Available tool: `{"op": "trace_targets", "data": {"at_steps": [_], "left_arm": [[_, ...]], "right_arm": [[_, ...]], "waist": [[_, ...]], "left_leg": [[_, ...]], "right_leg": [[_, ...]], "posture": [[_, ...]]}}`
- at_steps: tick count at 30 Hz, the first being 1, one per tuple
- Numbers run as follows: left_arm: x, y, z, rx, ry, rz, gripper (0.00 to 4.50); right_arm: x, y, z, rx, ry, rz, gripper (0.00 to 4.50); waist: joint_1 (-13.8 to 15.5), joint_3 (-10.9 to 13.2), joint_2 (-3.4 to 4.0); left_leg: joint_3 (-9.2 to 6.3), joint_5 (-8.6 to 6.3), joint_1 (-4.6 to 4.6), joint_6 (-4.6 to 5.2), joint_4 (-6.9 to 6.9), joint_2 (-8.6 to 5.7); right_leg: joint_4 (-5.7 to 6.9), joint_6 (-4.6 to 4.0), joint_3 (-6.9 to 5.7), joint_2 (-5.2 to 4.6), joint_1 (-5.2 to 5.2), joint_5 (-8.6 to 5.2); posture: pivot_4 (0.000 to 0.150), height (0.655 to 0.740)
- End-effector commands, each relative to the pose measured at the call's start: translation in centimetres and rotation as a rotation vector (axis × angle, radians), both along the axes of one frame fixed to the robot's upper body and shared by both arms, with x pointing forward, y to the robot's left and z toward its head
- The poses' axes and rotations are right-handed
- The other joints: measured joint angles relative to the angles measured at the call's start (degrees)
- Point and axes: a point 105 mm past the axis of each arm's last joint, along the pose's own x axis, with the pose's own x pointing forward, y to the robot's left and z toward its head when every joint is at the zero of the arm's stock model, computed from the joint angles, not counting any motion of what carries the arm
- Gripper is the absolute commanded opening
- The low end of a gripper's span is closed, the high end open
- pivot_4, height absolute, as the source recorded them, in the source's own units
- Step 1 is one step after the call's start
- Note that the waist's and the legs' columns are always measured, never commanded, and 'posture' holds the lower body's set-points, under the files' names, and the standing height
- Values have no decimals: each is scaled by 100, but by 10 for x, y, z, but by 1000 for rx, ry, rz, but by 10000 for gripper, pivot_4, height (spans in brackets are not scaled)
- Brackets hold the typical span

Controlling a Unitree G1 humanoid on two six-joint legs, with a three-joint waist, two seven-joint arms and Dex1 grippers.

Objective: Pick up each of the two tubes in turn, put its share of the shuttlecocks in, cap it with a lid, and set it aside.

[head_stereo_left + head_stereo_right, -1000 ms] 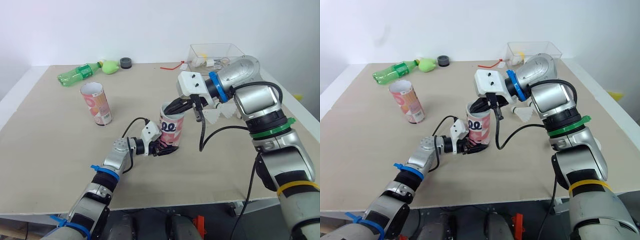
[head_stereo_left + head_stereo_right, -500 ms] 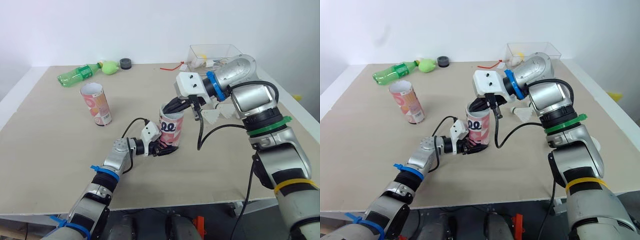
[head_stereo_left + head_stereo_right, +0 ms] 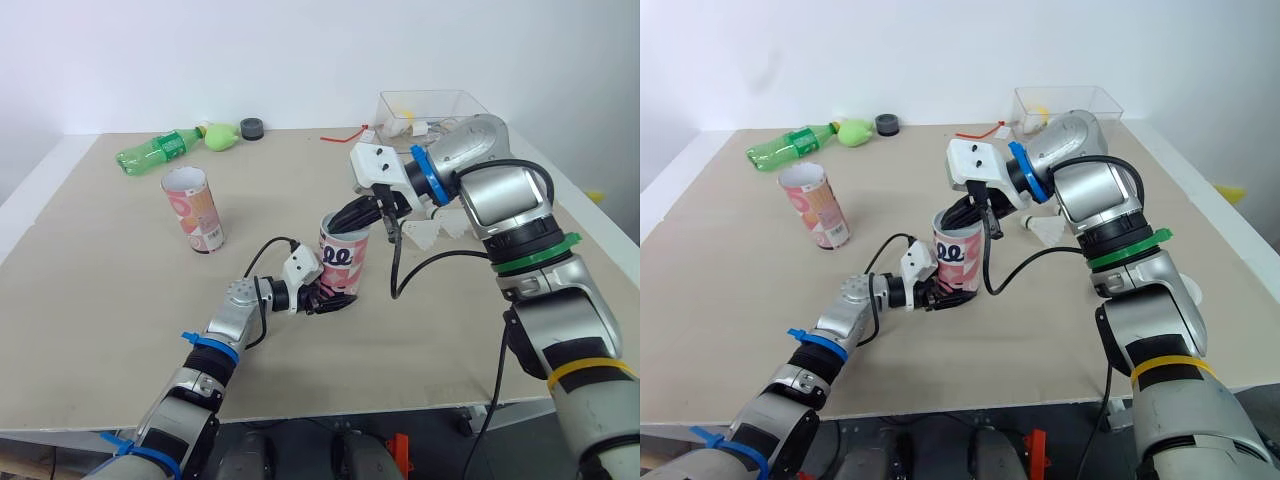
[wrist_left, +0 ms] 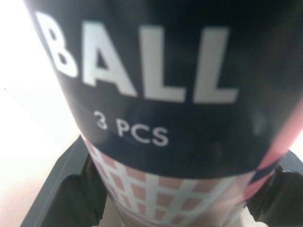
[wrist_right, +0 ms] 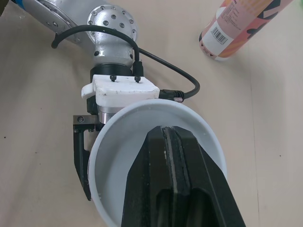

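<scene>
The pink cardboard tube (image 3: 343,262) is needing steadying by the left gripper (image 3: 328,298) clamping it at seven o'clock, the right gripper (image 5: 165,135), fingers together, hanging over its mouth.

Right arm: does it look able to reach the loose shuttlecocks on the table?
Probably yes: the shuttlecocks lie uncovered on the table beside that arm; the right gripper would first have to lift off the tube mouth.
</scene>
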Motion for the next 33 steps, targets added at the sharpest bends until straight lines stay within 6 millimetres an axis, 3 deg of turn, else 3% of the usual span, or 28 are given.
{"op": "trace_targets", "data": {"at_steps": [1, 11, 15, 21, 24, 27, 33], "left_arm": [[-6, -14, 12, -9, -62, -53, 32245], [-6, -11, 10, -7, -64, -49, 32245], [-6, -11, 11, -9, -66, -48, 32245], [-6, -9, 11, -6, -67, -46, 32245], [-7, -7, 12, -8, -69, -48, 32245], [-9, -8, 13, -20, -73, -53, 32245], [-14, -8, 14, -27, -76, -68, 32245]], "right_arm": [[-4, 2, -45, -120, 132, 13, 1031], [-9, -10, 28, 220, 218, -34, 1031], [-7, -35, 56, 400, 182, -82, 1031], [-4, -77, 79, 628, 67, -182, 1031], [-6, -97, 68, 678, 29, -234, 1031], [-12, -111, 36, 647, -20, -275, 1031], [-33, -117, -17, 647, 80, -333, 1031]], "waist": [[0, 0, 0], [15, 12, 5], [40, 15, 5], [37, 18, 1], [35, 21, -4], [30, 22, -6], [18, 29, -1]], "left_leg": [[0, 0, 0, 0, 0, 0], [0, 0, -30, -1, -1, -2], [-9, -10, -64, -16, 1, -13], [-14, -28, -92, -3, -1, -51], [-16, -29, -92, -2, -2, -54], [-24, -29, -89, -2, -2, -56], [-26, -29, -81, -2, -9, -62]], "right_leg": [[0, 0, 0, 0, 0, 0], [0, -8, 0, -5, -25, 3], [-2, -29, -3, -8, -49, 4], [-3, 25, 2, -39, -66, -5], [-4, 30, 2, -39, -63, -7], [-3, 44, 5, -34, -56, -17], [-1, 58, 18, -28, -51, -24]], "posture": [[1500, 7400], [1500, 7400], [1500, 7400], [1500, 7400], [1500, 7400], [1500, 7400], [1500, 7400]]}}
